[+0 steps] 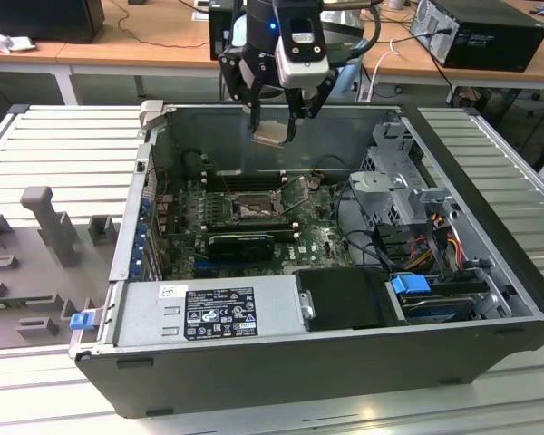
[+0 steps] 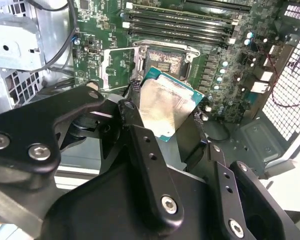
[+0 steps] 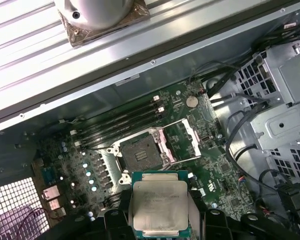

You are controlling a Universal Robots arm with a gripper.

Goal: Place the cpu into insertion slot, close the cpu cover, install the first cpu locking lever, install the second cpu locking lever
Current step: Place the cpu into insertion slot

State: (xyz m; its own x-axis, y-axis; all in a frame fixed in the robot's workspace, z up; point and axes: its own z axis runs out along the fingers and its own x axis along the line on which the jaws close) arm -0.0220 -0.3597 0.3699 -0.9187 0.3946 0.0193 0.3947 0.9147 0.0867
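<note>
The first step is in hand: the pincer [image 1: 272, 127] is clamped on the cpu [image 1: 270, 133], gripping it by two opposite edges, and the chip has not reached the board. In the exterior view the chip hangs high over the far side of the open computer case [image 1: 281, 362], well apart from the insertion slot [image 1: 251, 208] down on the motherboard [image 1: 322, 237].

In the first wrist view the cpu cover [image 3: 184, 139] is swung open beside the bare socket, so nothing blocks the way in.

Seating the chip would, I judge, call for bringing it squarely above the socket, level and with edges aligned – in the second wrist view it looks slightly tilted.

The arm reaches in from above, wrist pointing almost straight down, its fingers [image 1: 251, 101] angled inward to the chip.
</note>
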